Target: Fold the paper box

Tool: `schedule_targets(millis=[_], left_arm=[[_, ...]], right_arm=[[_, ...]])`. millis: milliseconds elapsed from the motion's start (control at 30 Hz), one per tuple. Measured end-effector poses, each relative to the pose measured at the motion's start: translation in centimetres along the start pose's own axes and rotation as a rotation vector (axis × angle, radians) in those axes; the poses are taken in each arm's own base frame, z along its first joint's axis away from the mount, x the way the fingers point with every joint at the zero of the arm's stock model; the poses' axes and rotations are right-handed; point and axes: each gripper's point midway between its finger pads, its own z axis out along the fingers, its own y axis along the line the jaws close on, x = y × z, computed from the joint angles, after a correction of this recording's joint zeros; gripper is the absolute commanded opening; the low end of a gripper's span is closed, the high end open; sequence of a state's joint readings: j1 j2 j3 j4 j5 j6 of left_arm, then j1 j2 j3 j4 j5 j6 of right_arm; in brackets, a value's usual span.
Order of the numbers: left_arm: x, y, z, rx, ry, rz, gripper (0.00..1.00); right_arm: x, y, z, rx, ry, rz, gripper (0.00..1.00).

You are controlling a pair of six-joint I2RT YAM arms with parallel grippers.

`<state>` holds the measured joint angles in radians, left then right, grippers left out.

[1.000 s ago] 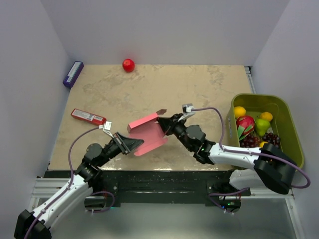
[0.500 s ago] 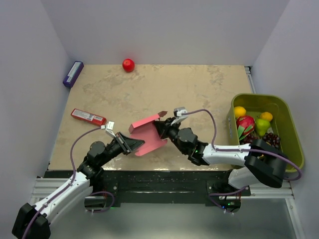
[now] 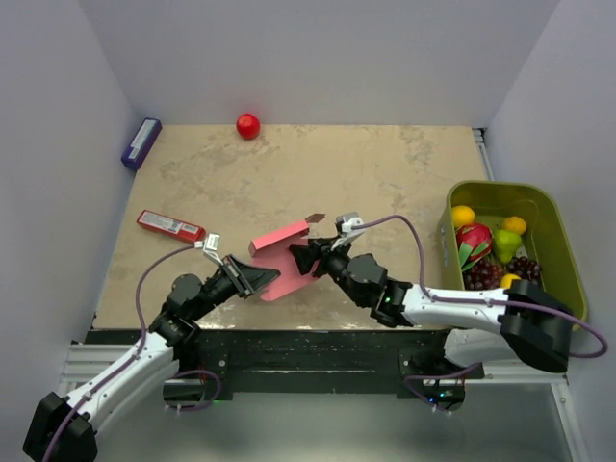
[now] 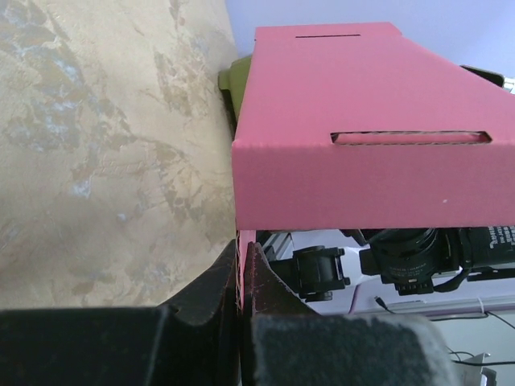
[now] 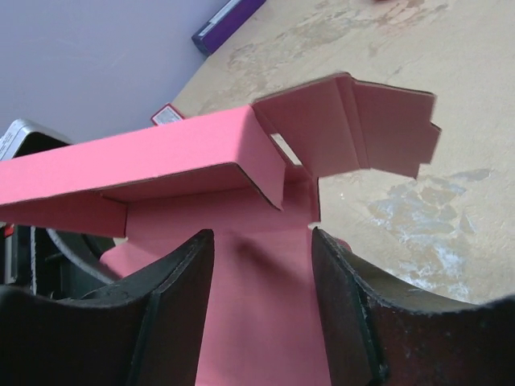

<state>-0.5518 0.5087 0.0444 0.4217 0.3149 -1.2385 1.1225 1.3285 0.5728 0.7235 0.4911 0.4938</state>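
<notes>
We log tabletop (image 3: 385, 173): beige, mottled | red ball (image 3: 248, 125) at upper centre, near its back edge | purple box (image 3: 141, 142) at upper left corner | narrow red packet (image 3: 170, 225) at middle left, well apart from both

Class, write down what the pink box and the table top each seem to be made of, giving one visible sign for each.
The paper box looks like thin card with a matte pink finish; its sharp creases and die-cut slots show this. The table top is a beige, mottled surface with a stone-like pattern. It may be laminate or stone, and the look leaves that open.
</notes>
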Motion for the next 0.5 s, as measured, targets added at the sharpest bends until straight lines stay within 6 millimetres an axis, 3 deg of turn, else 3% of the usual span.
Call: schedule_targets(millis=[167,400,500], left_arm=[[-0.1,-0.9,0.1,0.040,0.003,0.004,0.00],[0.9,-0.3,0.7,0.030,0.068,-0.028,0.00],[1.4,-0.2,0.7,0.031,0.095,-0.037,0.00]], right_arm=[[-1.4,-1.4,-3.0,0.005,0.013,-0.002,0.68],[-2.8,-9.8,-5.2,0.206,0.026,-0.015,0.70],[-3.0,-11.2,-5.8,0.230,0.035,-0.055,0.66]])
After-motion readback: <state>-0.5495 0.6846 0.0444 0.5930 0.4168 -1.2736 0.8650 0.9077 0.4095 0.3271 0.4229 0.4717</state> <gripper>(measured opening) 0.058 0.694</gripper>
